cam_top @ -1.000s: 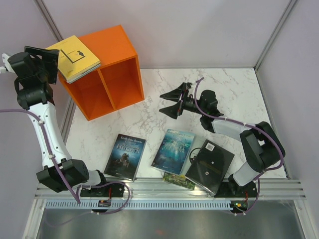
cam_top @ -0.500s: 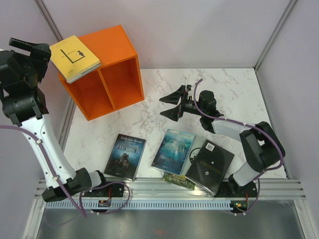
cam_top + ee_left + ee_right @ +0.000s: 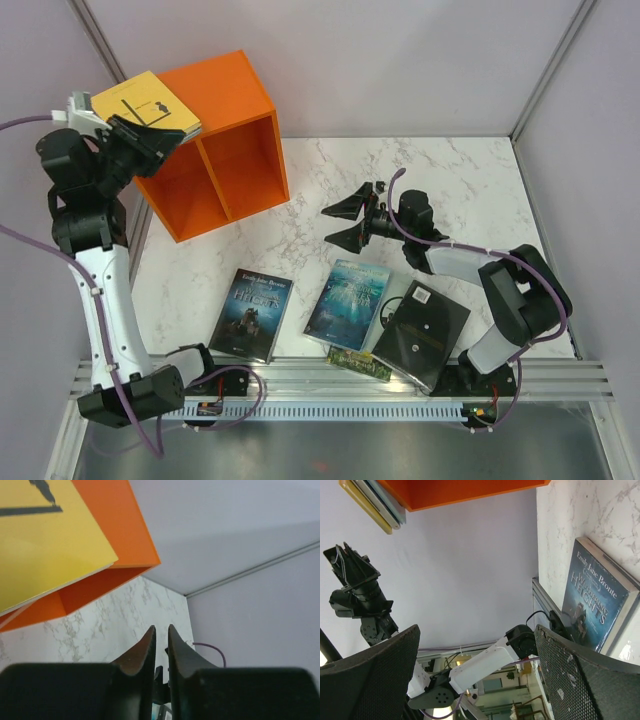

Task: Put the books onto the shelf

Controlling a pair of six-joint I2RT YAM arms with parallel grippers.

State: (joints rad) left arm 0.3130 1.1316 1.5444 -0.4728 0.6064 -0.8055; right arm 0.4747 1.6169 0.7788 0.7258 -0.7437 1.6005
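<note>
The orange shelf point(image 3: 235, 125) stands at the back left with a yellow book point(image 3: 148, 105) lying on its top. My left gripper point(image 3: 160, 140) hovers at that book's near edge. In the left wrist view the left gripper point(image 3: 161, 630) has its jaws almost together with nothing between them, below the yellow book point(image 3: 45, 545) and the shelf point(image 3: 125, 525). My right gripper point(image 3: 345, 222) hangs wide open over mid-table and holds nothing. A dark blue book point(image 3: 250, 313), a teal book point(image 3: 347, 303), a black book with a barcode sticker point(image 3: 420, 335) and a green-gold book point(image 3: 360, 362) lie near the front edge.
The marble table point(image 3: 450, 190) is walled in by pale panels at the back and sides. A metal rail point(image 3: 340, 385) runs along the near edge. The right wrist view shows the dark blue book point(image 3: 600, 605) and part of the shelf.
My left arm has swung from left of the shelf in toward the yellow book, and its jaws have closed. The right gripper shifted slightly and stays open.
</note>
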